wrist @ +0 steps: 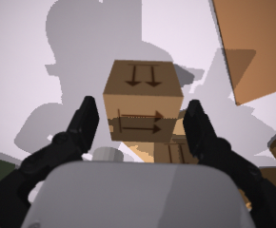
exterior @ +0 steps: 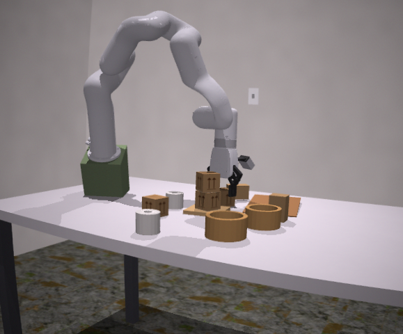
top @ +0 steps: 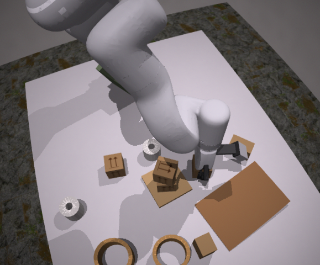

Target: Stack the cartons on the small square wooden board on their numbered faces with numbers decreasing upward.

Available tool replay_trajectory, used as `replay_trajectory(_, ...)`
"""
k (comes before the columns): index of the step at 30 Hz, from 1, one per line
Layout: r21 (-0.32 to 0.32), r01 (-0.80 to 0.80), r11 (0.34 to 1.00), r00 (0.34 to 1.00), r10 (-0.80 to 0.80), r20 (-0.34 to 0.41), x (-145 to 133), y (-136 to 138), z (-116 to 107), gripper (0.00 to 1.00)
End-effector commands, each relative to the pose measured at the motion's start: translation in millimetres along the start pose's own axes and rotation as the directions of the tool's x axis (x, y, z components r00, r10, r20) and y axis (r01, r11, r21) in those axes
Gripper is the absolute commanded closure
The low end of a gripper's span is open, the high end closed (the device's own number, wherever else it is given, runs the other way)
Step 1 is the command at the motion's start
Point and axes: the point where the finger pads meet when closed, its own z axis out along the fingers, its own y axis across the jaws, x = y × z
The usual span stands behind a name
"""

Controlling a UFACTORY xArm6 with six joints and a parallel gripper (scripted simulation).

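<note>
Two cartons [top: 165, 171] were stacked on the small board [top: 179, 191], just beside the fingers [top: 203, 173]. A third carton [wrist: 143, 102] was framed between the wide-open fingers, which held nothing. Next, they probably needed to be closed on it.

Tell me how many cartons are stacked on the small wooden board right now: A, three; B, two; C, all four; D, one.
B: two cartons sit one on the other, the top carton on the bottom carton, on the small wooden board; a third carton stands apart on the table, and another is beside the board under the open gripper.
</note>
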Motion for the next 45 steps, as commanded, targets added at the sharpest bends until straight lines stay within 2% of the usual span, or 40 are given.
replay_trajectory(1, -0.002, 0.0, 1.0, 1.0, 0.0, -0.003, 1.0, 1.0, 2.3, 0.0)
replay_trajectory(45, -0.001, 0.0, 1.0, 1.0, 0.0, -0.003, 0.9, 0.6, 8.7, 0.0)
